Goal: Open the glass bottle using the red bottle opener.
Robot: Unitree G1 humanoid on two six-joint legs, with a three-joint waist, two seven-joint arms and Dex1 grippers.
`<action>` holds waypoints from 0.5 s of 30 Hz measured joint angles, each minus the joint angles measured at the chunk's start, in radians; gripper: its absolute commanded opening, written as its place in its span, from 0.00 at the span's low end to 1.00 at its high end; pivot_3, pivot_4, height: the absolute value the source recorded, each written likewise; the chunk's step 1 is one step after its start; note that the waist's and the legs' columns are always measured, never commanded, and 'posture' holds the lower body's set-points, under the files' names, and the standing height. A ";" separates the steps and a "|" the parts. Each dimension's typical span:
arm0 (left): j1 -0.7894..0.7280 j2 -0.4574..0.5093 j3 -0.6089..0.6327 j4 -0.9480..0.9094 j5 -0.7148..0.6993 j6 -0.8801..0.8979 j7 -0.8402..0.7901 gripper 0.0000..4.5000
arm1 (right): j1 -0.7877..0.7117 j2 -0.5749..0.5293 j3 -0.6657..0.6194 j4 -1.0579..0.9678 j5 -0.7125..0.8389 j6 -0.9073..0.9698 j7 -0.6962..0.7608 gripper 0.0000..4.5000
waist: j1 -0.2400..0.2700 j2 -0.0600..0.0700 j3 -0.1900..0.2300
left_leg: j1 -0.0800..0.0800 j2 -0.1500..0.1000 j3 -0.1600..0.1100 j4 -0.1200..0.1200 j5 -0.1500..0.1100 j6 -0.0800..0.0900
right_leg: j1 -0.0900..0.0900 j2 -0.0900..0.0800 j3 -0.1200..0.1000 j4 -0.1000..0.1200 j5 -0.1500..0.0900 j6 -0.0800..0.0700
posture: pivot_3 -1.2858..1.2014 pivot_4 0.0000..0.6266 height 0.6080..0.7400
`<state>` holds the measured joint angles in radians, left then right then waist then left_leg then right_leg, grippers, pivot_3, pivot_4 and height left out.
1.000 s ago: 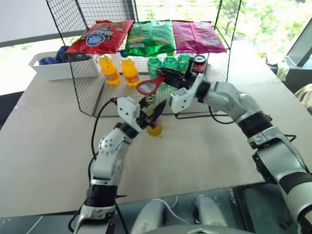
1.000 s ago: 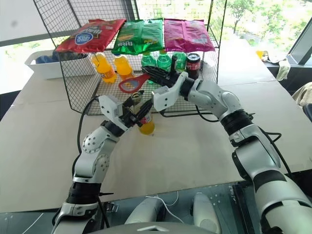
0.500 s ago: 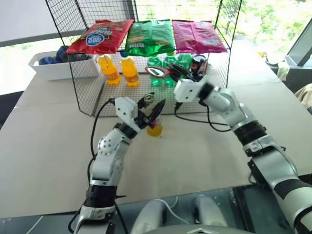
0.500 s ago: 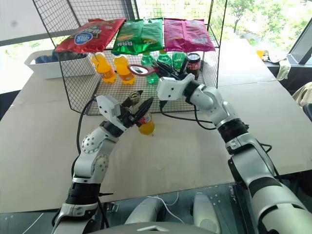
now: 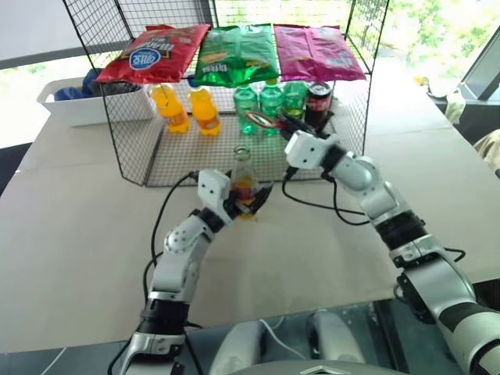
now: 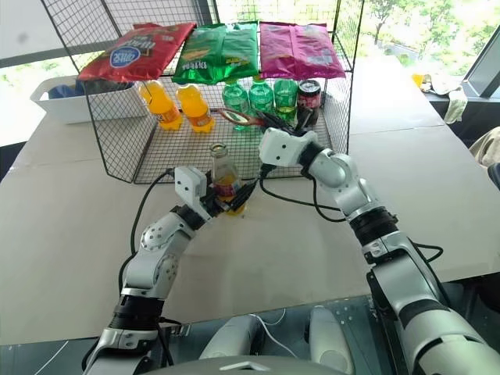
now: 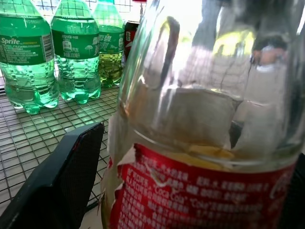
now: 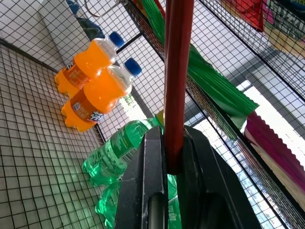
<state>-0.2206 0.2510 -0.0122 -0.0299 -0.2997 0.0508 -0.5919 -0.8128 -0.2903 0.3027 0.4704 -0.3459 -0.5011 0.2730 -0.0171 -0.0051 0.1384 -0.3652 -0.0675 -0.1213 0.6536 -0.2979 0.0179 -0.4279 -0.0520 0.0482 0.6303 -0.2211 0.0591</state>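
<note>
L gripper (image 5: 248,199) spread wide round slim clear glass bottle (image 5: 243,181); R gripper (image 5: 285,123) clamps flat red bottle opener (image 5: 258,119).

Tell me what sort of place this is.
Probably a mock shop display set up in a bright, windowed room: a black wire rack on a big table holds snack bags on top, with orange soda bottles and green Sprite bottles beneath.

wire rack (image 5: 141,160), snack bags (image 5: 242,55), soda bottles (image 5: 187,111)
</note>
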 measured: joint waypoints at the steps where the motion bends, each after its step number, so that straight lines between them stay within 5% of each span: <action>1: 0.000 0.000 0.000 0.000 0.002 -0.001 -0.002 0.99 | 0.008 0.001 -0.001 -0.001 0.001 0.006 0.000 0.00 | 0.000 0.000 0.000 | 0.000 0.000 0.000 0.000 0.000 0.000 | 0.000 0.000 0.000 0.000 0.000 0.000 | 0.52 0.24 1.00; 15: 0.082 0.036 0.018 -0.088 -0.039 0.033 -0.015 0.99 | 0.183 0.092 -0.094 -0.208 0.217 0.328 0.078 0.00 | 0.000 0.000 0.000 | 0.000 0.001 0.000 0.000 0.000 0.000 | -0.001 -0.001 0.001 0.001 0.000 0.000 | 0.52 0.24 1.00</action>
<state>-0.1391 0.2867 0.0058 -0.1178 -0.3391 0.0834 -0.6070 -0.6299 -0.1985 0.2091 0.2624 -0.1293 -0.1731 0.3512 -0.0172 -0.0051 0.1384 -0.3654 -0.0668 -0.1212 0.6537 -0.2979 0.0179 -0.4284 -0.0529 0.0488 0.6310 -0.2211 0.0591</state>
